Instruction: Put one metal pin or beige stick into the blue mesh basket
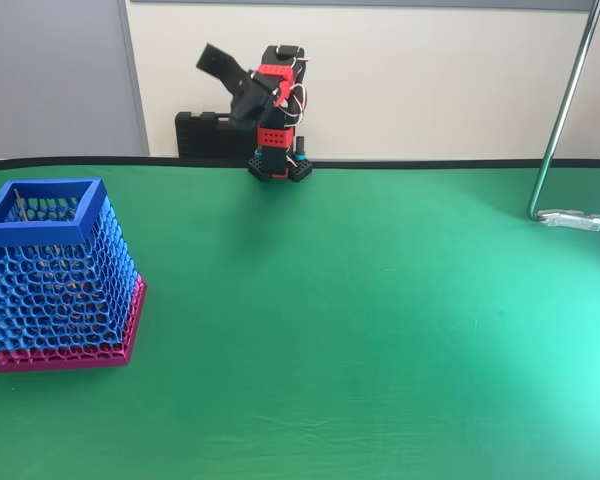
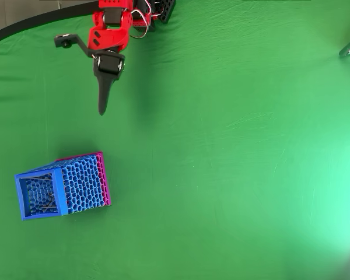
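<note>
A red-and-black SO-100 arm [image 1: 276,110] sits folded at the far edge of a green table [image 1: 380,320], its base [image 1: 279,165] w/ the black border strip of the cloth just behind. In the overhead view the gripper [image 2: 102,108] points down-frame toward the basket side, black fingers [image 2: 104,93] tapering to a single point, pressed together w/ nothing between them. In the fixed view the gripper [image 1: 216,58] is raised well above the cloth, about level and pointing toward the camera.

The blue mesh basket [image 1: 42,226] stands upright at the left of the fixed view, near the front of the table, solid blue rim on top, honeycomb walls widening down to a magenta base [image 1: 70,355]. It is well apart from the arm.

Overhead, looking into the basket [image 2: 41,175], thin dark-and-pale slivers lie on the floor inside: the metal pin or beige stick [image 2: 46,204], at rest at the bottom; too small to tell how many. In the fixed view a thin pale line [image 1: 21,206] shows inside, just below the rim opening; cannot tell exactly what it is.

A bent metal rod [image 1: 565,110] rises at the right edge of the fixed view, its foot [image 1: 570,216] on the cloth. Behind the arm, a black case [image 1: 208,135] sits against a pale wall [image 1: 430,80].
</note>
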`<act>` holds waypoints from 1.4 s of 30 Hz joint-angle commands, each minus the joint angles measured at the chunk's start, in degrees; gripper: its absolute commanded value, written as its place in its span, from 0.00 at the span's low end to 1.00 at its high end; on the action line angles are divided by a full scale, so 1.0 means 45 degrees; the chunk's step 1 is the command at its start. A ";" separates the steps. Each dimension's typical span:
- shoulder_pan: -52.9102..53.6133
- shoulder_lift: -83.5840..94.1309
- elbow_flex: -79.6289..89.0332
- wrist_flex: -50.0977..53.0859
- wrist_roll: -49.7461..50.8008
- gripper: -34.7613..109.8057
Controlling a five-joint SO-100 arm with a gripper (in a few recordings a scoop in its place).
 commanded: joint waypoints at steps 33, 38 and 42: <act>-0.2070 0.6523 0.1445 1.3633 0.5312 0.25; -0.2012 0.6523 0.1445 1.3711 0.5527 0.25; -0.2012 0.6523 0.1445 1.3789 0.5684 0.25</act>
